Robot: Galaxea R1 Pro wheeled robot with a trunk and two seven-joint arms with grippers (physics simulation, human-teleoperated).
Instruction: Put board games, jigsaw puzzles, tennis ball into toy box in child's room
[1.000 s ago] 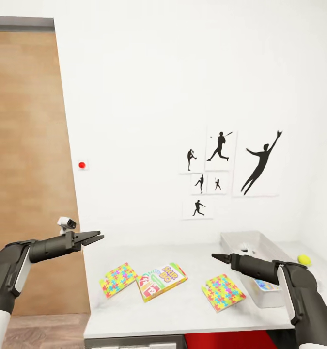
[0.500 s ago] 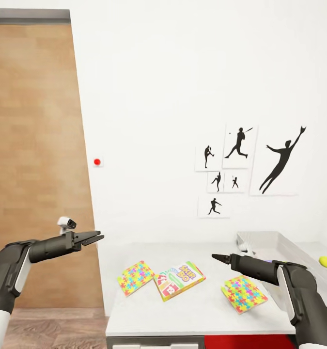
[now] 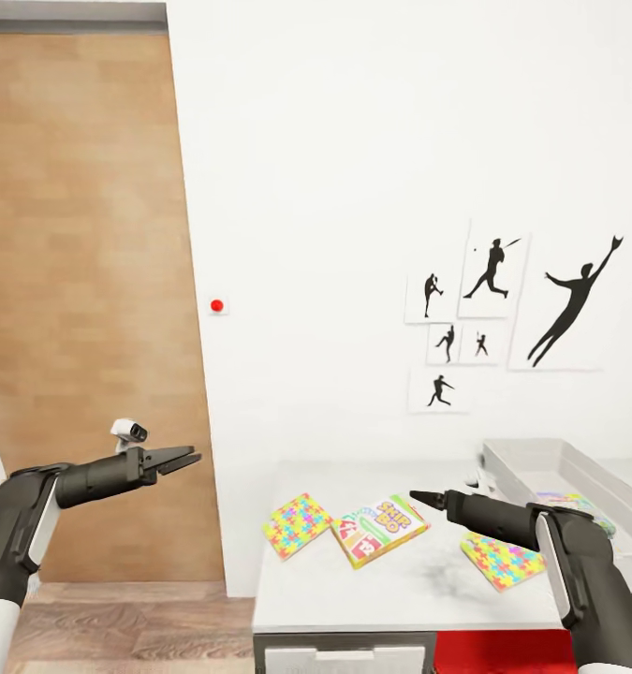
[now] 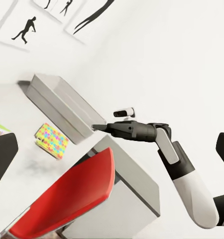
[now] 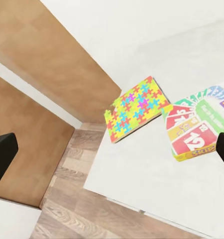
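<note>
Black-sleeved arms reach forward level, left hand (image 3: 186,458) off the desk (image 3: 390,590) by the door (image 3: 81,309), right hand (image 3: 418,497) over it, both open. Since earlier the view has swung left. Skip-Bo game (image 3: 381,530) lies between two jigsaw puzzles (image 3: 297,525), toy box (image 3: 559,487) at right.

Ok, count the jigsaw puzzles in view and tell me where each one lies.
2, both flat on the table. One jigsaw puzzle lies left of the Skip-Bo box; the other lies right of it, near the toy box, partly behind the right arm. More may be hidden.
</note>
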